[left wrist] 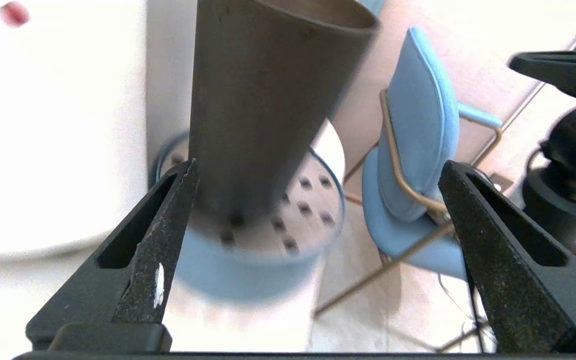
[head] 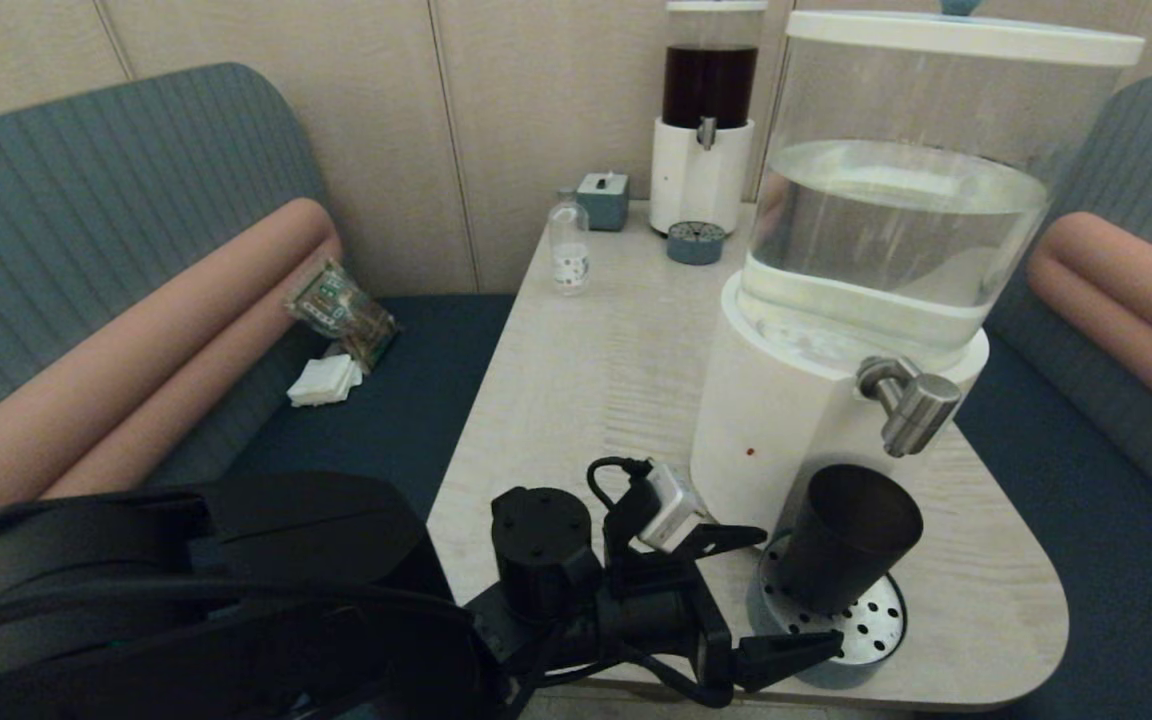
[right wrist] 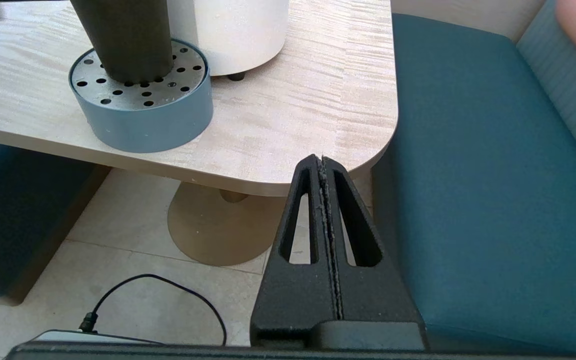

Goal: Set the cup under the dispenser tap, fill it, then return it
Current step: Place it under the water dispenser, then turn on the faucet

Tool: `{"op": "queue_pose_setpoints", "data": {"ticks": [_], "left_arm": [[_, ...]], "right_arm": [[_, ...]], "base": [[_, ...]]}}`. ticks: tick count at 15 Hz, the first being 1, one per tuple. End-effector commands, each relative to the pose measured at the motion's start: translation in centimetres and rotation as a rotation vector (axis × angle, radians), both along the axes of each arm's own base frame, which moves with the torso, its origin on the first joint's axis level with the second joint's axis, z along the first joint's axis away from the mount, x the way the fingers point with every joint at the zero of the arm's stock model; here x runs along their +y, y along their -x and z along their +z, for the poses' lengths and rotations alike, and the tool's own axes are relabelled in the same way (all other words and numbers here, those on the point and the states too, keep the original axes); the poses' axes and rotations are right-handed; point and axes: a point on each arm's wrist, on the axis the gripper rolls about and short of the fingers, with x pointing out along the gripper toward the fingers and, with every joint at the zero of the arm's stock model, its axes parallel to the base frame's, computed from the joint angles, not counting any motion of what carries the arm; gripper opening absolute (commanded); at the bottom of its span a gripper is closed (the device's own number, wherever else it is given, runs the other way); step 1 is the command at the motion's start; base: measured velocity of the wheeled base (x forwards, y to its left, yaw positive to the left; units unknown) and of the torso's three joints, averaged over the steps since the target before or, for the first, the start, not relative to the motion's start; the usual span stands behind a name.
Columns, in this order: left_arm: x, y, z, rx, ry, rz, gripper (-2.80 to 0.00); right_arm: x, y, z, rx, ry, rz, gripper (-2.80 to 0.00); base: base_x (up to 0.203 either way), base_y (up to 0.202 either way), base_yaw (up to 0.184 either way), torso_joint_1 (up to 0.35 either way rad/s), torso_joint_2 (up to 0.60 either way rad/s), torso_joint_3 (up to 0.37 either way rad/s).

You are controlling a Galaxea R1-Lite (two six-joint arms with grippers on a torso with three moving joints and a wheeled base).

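The dark tapered cup (head: 846, 540) stands on the round perforated drip tray (head: 871, 625) right below the brushed-steel dispenser tap (head: 911, 400) of the big white-based dispenser (head: 766, 420). I cannot see inside the cup. My left gripper (head: 771, 595) is open at the table's near edge, its fingers spread wide just short of the cup. In the left wrist view the cup (left wrist: 268, 100) rises ahead of the left gripper (left wrist: 318, 167), close to one fingertip (left wrist: 185, 175). My right gripper (right wrist: 322, 161) is shut on nothing, low beside the table's corner.
At the back of the table (head: 586, 380) stand a dark-liquid dispenser (head: 706, 120), its small drip tray (head: 695, 242), a grey-blue box (head: 603, 200) and a clear bottle (head: 569, 245). A snack packet (head: 341, 310) and napkins (head: 324, 380) lie on the left bench.
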Motion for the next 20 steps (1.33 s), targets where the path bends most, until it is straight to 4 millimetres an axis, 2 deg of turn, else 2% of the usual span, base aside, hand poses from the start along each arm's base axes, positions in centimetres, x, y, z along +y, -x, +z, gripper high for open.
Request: {"op": "queue_pose_setpoints", "data": {"ticks": [1,4,5,6,9,11,14,17,20], "left_arm": [[2.1,1.7,2.4,-0.015,0.016,0.010,0.00],[5.5,4.3,4.5,-0.010,0.013,0.056,0.00],[6.7,5.2,5.0,-0.005,0.010,0.074,-2.22],[8.0,6.1,5.4,-0.002,0.008,0.096,-2.80],[11.7,7.6,7.5,-0.009,0.056,0.228,-2.80],[14.6,7.9,8.0,0.029,0.096,0.436,-2.80],[18.1,9.1,10.4,0.008,0.235,0.675,-2.80],[23.1,10.2,11.3,-0.032,0.328,0.961,-2.80],[26.6,14.0,12.7,-0.179,0.435,1.129,-2.80]], "right_arm": [[0.0,0.0,0.0,-0.002,0.001,-0.001,-2.80],[0.0,0.0,0.0,-0.004,0.001,0.001,-2.80],[0.0,0.0,0.0,-0.004,0.001,0.001,-2.80],[0.0,0.0,0.0,-0.002,0.001,0.001,-2.80],[0.0,0.0,0.0,-0.002,0.001,0.001,-2.80],[0.0,0.0,0.0,-0.004,0.001,-0.001,-2.80],[0.0,0.0,0.0,-0.003,0.001,0.000,-2.80],[0.0,0.0,0.0,-0.004,0.001,0.001,-2.80],[0.0,0.0,0.0,-0.004,0.001,0.001,-2.80]], "base": [[0.000,0.000,0.000,0.000,0.00,0.000],[0.000,0.000,0.000,0.000,0.00,0.000],[0.000,0.000,0.000,0.000,0.00,0.000],[0.000,0.000,0.000,0.000,0.00,0.000],[0.000,0.000,0.000,0.000,0.00,0.000],[0.000,0.000,0.000,0.000,0.00,0.000],[0.000,0.000,0.000,0.000,0.00,0.000],[0.000,0.000,0.000,0.000,0.00,0.000],[0.000,0.000,0.000,0.000,0.00,0.000]]}}
